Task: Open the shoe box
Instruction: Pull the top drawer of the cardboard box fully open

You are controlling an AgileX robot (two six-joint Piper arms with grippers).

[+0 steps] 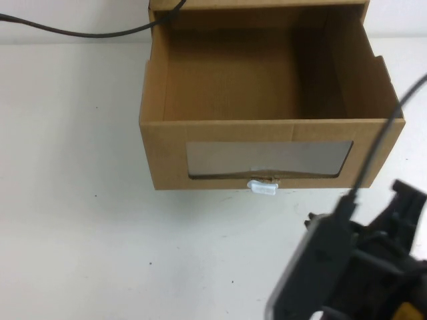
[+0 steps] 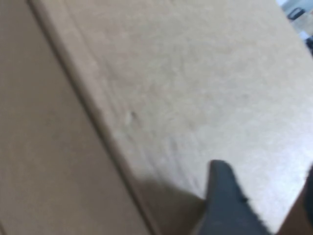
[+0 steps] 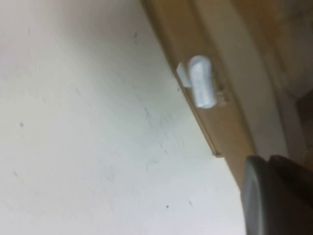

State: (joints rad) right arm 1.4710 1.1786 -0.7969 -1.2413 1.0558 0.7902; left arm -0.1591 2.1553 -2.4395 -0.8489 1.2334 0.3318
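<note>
Shoe box (image 1: 267, 130) (white table (image 1: 80, 233)) has left gripper (image 2: 264, 191), right gripper (image 3: 264, 176) near.

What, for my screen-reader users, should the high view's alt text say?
Open brown shoe box, windowed front with white tab, on a white table. Right end effector, shut, at lower right; left end effector outside this view, near cardboard.

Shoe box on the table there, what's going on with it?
The cardboard shoe box sits open on the white table, nothing visible inside. The right claw, shut and holding nothing, hangs near the box's white handle. The left claw is right up by the box's cardboard.
</note>
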